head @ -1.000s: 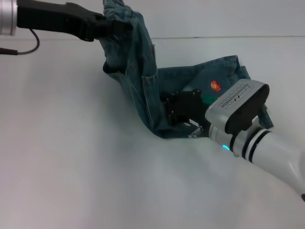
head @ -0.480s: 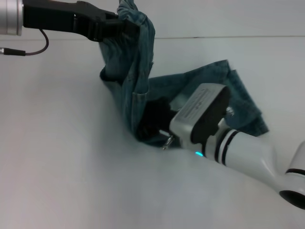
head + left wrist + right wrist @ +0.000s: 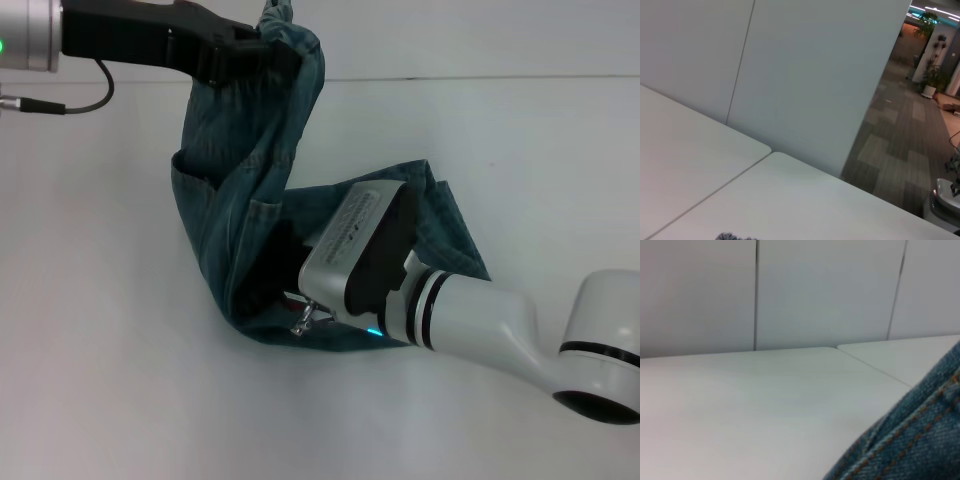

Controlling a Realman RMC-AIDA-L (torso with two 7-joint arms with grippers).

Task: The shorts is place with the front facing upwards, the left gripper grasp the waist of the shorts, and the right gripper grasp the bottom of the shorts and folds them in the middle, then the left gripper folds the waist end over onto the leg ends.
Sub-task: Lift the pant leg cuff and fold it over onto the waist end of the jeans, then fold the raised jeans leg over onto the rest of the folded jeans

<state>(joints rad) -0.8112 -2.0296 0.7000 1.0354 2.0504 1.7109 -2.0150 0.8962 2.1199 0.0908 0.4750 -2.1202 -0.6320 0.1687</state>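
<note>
Shorts [image 3: 250, 200] of blue denim, draped between two grippers above a white table [image 3: 110, 380], mid-way through the lengthwise fold. Nearest: right gripper [image 3: 300, 300], low over the table, fingers buried in the lower loop of cloth at the leg-end side; whether spread or pressed together cannot be told, since the wrist housing and the denim cover them. Apparently placed so to carry the hem across while keeping the bottom edge close to the surface. Directly beneath and around this gripper: the sagging fold of the garment, touching the table. Behind its wrist: a further flap of denim lying flat on the table. In the right wrist view, only a stitched denim seam [image 3: 910, 440] close against the lens, with table and wall panels beyond.

Farther off and higher: left gripper [image 3: 262, 55], black jaws pinched on the waist end, bunched cloth rising just above the jaws. Held raised, presumably so the fabric hangs free and the halves can be laid together without dragging. From this gripper downward: a twisted column of denim running to the loop at the right gripper. Left wrist view aimed away from the garment, showing table, wall panels and a corridor; only a dark scrap at the frame edge, not identifiable.

Judged stage: first fold under way, waist-over-legs fold not yet begun.
</note>
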